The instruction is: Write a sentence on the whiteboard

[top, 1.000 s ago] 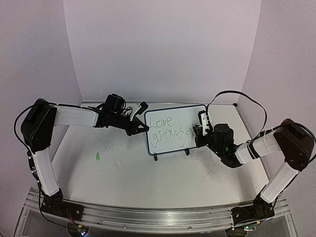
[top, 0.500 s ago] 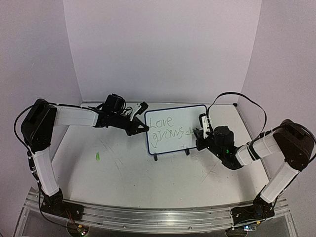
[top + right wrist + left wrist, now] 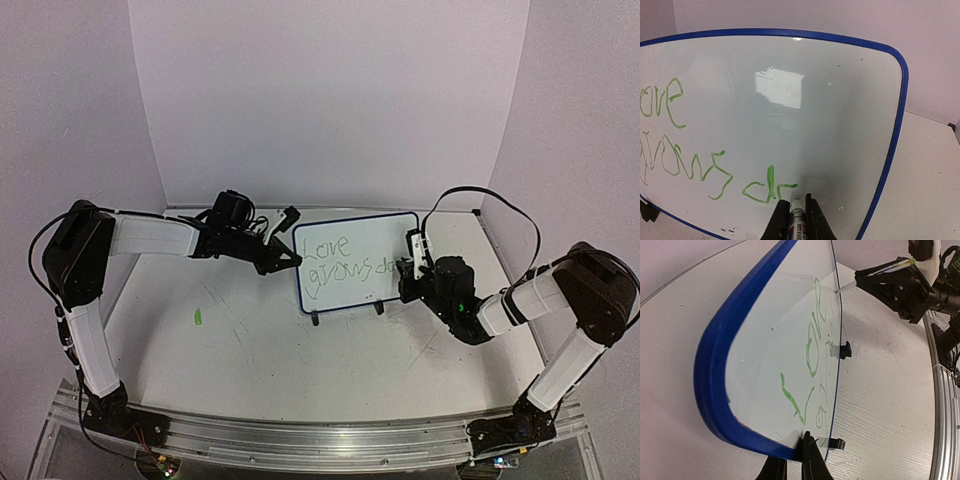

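The whiteboard (image 3: 392, 235) stands upright on two black feet at the table's middle back. The sentence (image 3: 343, 259) is green cursive, reading "Love" over "grows d" plus a fresh stroke. My left gripper (image 3: 294, 258) is shut on the board's left rim; in the left wrist view its jaws (image 3: 797, 462) pinch the blue rim of the whiteboard (image 3: 765, 335). My right gripper (image 3: 408, 266) is shut on a marker (image 3: 798, 224). The marker's tip touches the whiteboard (image 3: 840, 100) just after the last green stroke of the sentence (image 3: 767, 187).
A small green marker cap (image 3: 198, 317) lies on the table at the left. White walls close in the back and both sides. The right gripper and marker also show in the left wrist view (image 3: 892, 282), beyond the board.
My right gripper with the marker has shifted slightly right and down along the second line, adding a stroke after the "d". The left arm and the board have not moved.
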Robot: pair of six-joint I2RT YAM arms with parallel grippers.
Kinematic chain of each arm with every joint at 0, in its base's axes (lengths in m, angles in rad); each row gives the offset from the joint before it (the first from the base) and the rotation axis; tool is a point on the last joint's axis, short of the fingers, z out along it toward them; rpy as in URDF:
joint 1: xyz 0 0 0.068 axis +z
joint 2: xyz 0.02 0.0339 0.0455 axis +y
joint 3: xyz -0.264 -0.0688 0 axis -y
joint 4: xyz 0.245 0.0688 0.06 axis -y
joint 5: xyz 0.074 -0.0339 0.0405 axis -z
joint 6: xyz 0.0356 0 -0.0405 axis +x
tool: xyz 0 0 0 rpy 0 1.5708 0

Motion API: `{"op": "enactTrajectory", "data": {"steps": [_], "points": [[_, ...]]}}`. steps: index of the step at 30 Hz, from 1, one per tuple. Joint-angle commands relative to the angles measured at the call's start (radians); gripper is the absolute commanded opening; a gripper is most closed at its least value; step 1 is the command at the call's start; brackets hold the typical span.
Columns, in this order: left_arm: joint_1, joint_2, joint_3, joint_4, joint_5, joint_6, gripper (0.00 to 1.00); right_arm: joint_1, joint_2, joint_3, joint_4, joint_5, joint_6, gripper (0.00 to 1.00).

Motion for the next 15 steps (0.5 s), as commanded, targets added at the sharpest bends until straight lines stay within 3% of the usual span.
{"op": "enactTrajectory", "data": {"steps": [1,15], "points": [[0.006,0.072,-0.032,-0.164,-0.209,0.137,0.0,0.001,-0.029,0.02,0.062,0.021,-0.021,0.0],[0.007,0.07,-0.033,-0.166,-0.21,0.139,0.0,0.0,-0.043,0.024,0.068,0.022,-0.035,0.0]]}}
